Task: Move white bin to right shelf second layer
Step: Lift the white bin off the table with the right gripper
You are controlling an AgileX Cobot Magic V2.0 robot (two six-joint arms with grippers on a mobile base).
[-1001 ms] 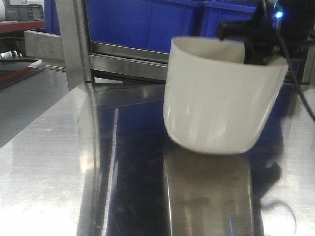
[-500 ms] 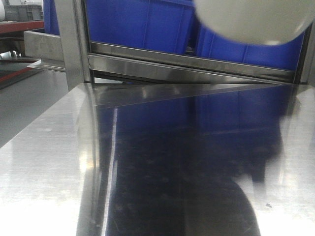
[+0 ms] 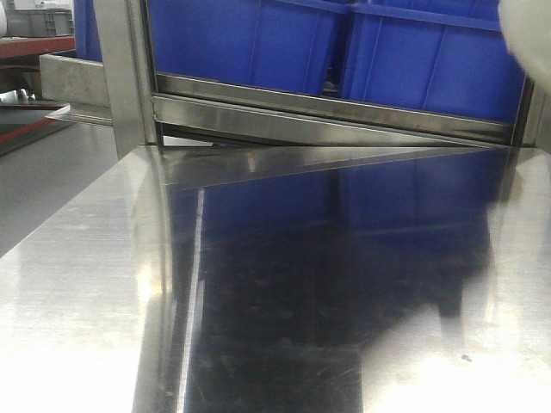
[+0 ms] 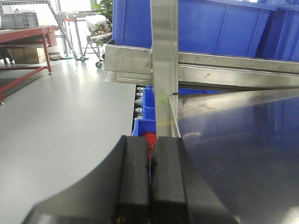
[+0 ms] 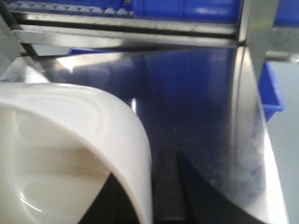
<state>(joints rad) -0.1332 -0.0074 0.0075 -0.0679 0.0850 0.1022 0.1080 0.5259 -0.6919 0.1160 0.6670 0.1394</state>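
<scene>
The white bin [image 5: 70,154] fills the lower left of the right wrist view, hanging tilted above the steel tabletop [image 5: 201,102]. My right gripper [image 5: 145,186] is shut on the bin's wall, with one dark finger inside the tub and the other finger [image 5: 168,186] outside. In the front view only a blurred edge of the white bin [image 3: 527,26] shows at the top right corner. My left gripper [image 4: 150,163] is shut on nothing beside the table's left edge. A strip of small rollers [image 5: 70,8] runs along a rack rail; I cannot tell whether it is the right shelf second layer.
Blue crates [image 3: 258,39] stand on the rack level behind the steel tabletop [image 3: 284,284]. A steel upright post [image 3: 129,73] rises at the back left, and another post [image 5: 254,23] stands at the right. A blue bin [image 5: 272,91] sits lower, past the table's right edge.
The white bin has risen off the tabletop and gone up and to the right, until only its edge is left in the front view.
</scene>
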